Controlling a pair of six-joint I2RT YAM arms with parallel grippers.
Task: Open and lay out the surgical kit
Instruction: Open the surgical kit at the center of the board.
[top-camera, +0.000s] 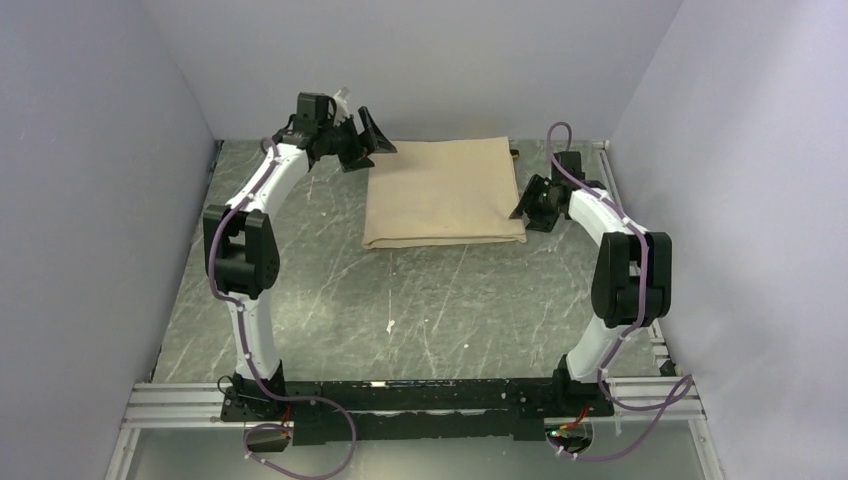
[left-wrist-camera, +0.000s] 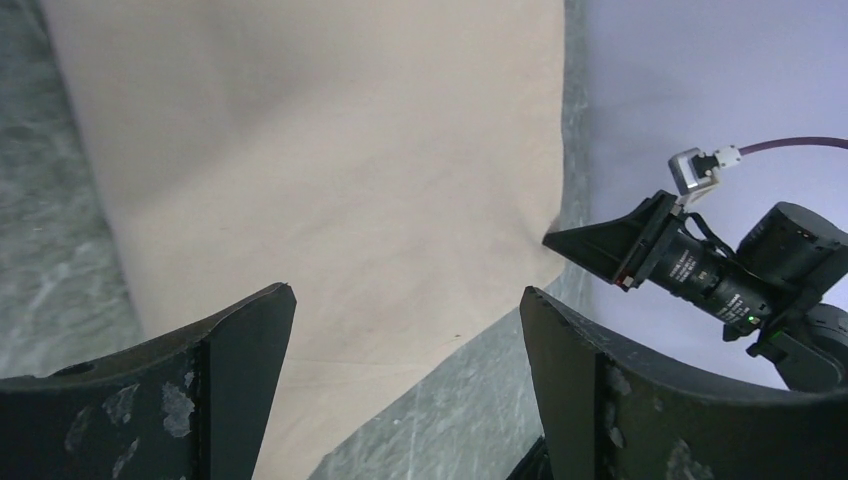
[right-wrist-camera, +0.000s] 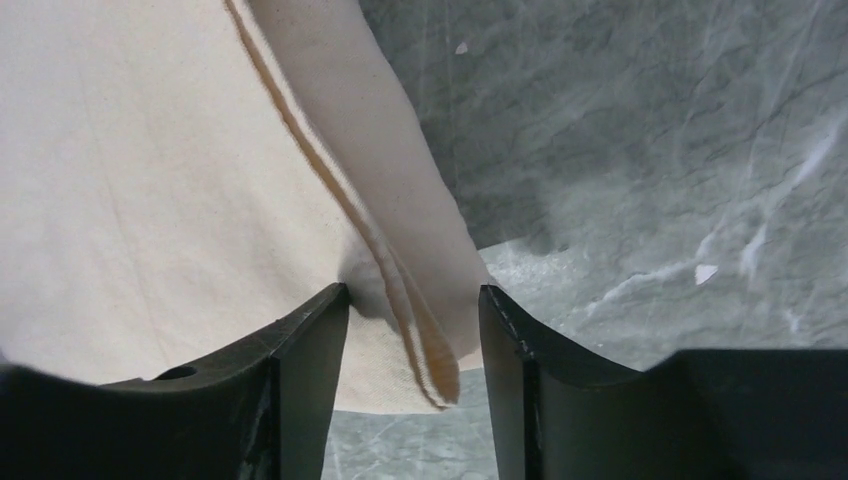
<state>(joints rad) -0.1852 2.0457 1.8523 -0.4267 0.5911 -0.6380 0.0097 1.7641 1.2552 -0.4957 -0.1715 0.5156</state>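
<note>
Lab enclosure, plain grey walls

Stretched far forward, the left end effector gapes wide; the right end effector is parted more narrowly.

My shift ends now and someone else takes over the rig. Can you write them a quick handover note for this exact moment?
Left tool: open, holding nothing, by the far left corner of the cloth.
Right tool: open, one finger on each side of the folded hem at the cloth's right edge, not closed on it.
Cloth: folded shut, lying flat at the far middle of the table. Nothing of its contents shows.
Done: both tools are at the cloth; nothing is opened yet.
Left: grip the folds, unwrap the cloth, then lay out whatever is inside.
</note>
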